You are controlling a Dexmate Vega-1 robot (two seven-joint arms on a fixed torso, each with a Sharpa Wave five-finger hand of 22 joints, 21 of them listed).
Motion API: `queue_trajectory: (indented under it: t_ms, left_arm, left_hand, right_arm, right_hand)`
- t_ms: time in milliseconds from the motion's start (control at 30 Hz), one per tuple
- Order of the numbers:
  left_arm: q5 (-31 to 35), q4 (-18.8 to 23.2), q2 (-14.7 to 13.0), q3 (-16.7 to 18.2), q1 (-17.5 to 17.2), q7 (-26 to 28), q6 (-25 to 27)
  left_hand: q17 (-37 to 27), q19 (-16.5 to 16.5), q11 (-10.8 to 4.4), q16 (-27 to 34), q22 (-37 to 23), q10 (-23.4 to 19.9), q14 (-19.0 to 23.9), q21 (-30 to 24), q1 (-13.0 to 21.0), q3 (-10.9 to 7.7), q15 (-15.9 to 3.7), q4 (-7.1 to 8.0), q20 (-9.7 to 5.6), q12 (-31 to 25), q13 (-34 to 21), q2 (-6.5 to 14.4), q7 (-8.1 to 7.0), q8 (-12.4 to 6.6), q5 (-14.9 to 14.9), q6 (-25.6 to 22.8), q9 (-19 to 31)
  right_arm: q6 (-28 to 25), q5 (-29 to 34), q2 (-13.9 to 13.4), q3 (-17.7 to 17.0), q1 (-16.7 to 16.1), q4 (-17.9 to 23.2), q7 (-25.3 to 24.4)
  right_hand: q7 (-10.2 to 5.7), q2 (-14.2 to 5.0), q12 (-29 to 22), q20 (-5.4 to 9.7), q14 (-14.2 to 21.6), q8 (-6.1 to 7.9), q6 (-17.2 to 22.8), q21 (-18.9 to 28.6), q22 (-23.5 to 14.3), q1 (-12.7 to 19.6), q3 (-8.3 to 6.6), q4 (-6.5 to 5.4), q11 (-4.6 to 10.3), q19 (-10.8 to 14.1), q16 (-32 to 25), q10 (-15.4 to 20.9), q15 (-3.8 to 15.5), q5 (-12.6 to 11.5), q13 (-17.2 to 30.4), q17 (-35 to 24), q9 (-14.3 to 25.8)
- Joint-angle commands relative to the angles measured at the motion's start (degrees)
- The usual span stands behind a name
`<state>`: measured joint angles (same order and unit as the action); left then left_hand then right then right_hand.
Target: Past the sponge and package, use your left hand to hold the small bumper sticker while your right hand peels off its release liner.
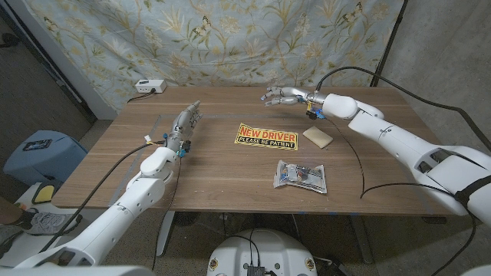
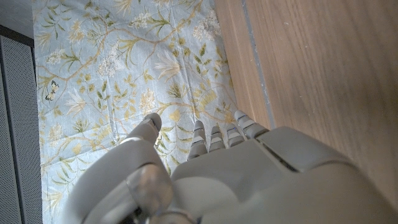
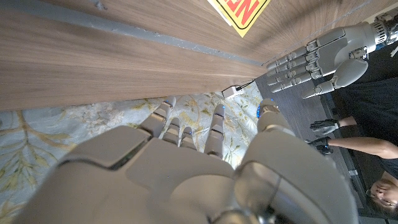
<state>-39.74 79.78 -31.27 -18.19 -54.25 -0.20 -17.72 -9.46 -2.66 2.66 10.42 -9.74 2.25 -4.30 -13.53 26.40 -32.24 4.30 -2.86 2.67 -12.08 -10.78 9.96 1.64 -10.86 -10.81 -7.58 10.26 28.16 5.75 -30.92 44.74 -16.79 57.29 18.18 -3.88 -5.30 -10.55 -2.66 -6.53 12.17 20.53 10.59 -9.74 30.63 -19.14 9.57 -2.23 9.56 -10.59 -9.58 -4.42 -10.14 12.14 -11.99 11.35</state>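
The small bumper sticker (image 1: 265, 136), yellow with red and black lettering, lies flat on the wooden table (image 1: 230, 176) near its middle; a corner of the sticker (image 3: 242, 12) shows in the right wrist view. My left hand (image 1: 186, 121) hovers to the left of it, fingers straight and apart, holding nothing. My right hand (image 1: 282, 96) is beyond the sticker near the far edge, fingers spread, holding nothing. Both stay clear of the sticker. The left hand (image 2: 205, 168) points toward the backdrop. The right hand (image 3: 205, 162) faces my left hand (image 3: 323, 53).
A beige sponge (image 1: 317, 136) lies just right of the sticker. A clear package (image 1: 301, 175) sits nearer me. A white box (image 1: 148, 87) stands at the far left corner. A floral cloth (image 1: 230, 38) hangs behind. A person (image 3: 373, 155) stands beside the table.
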Motion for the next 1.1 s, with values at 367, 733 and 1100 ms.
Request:
queue_trajectory:
  t_ms: [367,733,1100]
  left_arm:
    - [-0.5,-2.7,0.8,-0.5,1.7,-1.8,0.0]
    - [-0.3,-2.6,0.6,-0.4,1.6,-1.1,0.3]
    - [-0.4,-1.6,0.7,-0.1,0.6,0.0,0.3]
  left_hand:
    - [-0.2,-0.5,0.41,-0.2,-0.3,-0.3,0.0,0.3,0.7,-0.11,0.42,-0.59,0.08,-0.2,-0.1,0.1,-0.03,-0.16,-0.3,-0.3,0.2]
    - [-0.2,-0.5,0.61,-0.2,-0.3,-0.3,0.0,0.5,0.7,-0.08,0.59,-0.72,0.12,-0.1,-0.2,0.2,-0.07,-0.1,-0.3,-0.4,0.2]
    - [-0.2,-0.6,0.71,-0.2,-0.3,-0.3,0.0,0.7,0.7,-0.02,0.76,-0.84,0.16,-0.1,-0.2,0.2,-0.14,-0.03,-0.3,-0.4,0.2]
  right_arm:
    - [6.1,3.7,6.3,5.5,7.5,-14.5,-0.2]
    - [11.4,4.3,12.7,9.8,13.0,-29.2,-2.5]
    - [11.5,3.8,15.2,13.9,15.1,-33.7,-4.4]
  right_hand:
    - [1.04,0.62,-0.2,0.59,-2.0,0.72,2.6,0.0,-0.2,1.6,-0.38,0.37,0.09,-0.9,0.0,-1.7,0.02,-0.3,0.1,0.0,0.1]
    - [0.07,0.95,-0.2,0.76,-3.1,0.26,2.1,0.0,-0.2,2.8,-0.82,0.54,1.65,-1.8,0.0,-3.1,-0.16,-0.4,0.1,0.0,0.1]
    - [-1.88,1.41,-0.8,0.68,-3.7,1.45,6.0,0.2,-0.2,4.5,-1.39,0.56,3.16,-2.1,-0.4,-3.0,-0.35,-0.4,-0.1,0.0,0.1]
